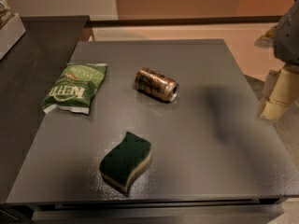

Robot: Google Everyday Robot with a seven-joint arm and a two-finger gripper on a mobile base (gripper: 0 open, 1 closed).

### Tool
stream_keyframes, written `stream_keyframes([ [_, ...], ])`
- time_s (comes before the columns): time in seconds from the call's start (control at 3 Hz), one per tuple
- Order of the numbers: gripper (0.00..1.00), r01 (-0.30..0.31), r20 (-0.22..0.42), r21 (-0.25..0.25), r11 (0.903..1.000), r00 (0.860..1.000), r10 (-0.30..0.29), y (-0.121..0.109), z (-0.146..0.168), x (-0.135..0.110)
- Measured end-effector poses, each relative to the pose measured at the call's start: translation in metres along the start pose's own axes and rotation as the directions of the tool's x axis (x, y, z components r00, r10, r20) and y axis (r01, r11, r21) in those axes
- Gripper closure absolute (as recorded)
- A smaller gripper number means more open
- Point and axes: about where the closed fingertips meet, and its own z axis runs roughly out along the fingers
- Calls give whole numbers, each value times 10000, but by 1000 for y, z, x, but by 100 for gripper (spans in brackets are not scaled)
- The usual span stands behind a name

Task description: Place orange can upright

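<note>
Orange can (156, 84) is lying on its side on the grey table (196, 171), a bit back of centre. Its silver top faces right and slightly toward the front edge, and its other end points back-left. The sides are orange-brown with a pale pattern. Nothing touches it and it is not upright.

Gripper (279, 97) is at the far right of the view, off the table's right edge and above the floor, well apart from the can. Only pale cream parts of it show, partly cut by the frame. Whether it is spread or closed I cannot tell from here, and it is not touching any of the items on the table. The grey arm (288, 31) rises above it at the upper right corner. A soft dark shadow (224, 115) falls on the tabletop between the can and the gripper.

Green chip bag (74, 87) lies flat near the left edge, to the left of the can and clearly apart from it (its white lettering reads upside down from this side). Dark green sponge (126, 161), wavy in outline with a tan underside, sits nearer the front edge, in front of the can and slightly to its left, and touches neither the can nor the bag.

A darker counter (42, 45) adjoins the table on the left.
</note>
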Motion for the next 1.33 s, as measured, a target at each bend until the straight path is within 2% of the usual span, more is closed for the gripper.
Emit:
stream_keyframes([
  [0.33, 0, 0, 1, 2, 10000, 10000, 0, 0, 0, 0],
  [0.67, 0, 258, 46, 35, 9997, 9997, -258, -3, -1, -5],
  [1.0, 0, 954, 132, -61, 9954, 9954, -953, -18, 6, -19],
  [1.33, 0, 1924, 274, -159, 9812, 9810, -1919, -37, 23, -39],
])
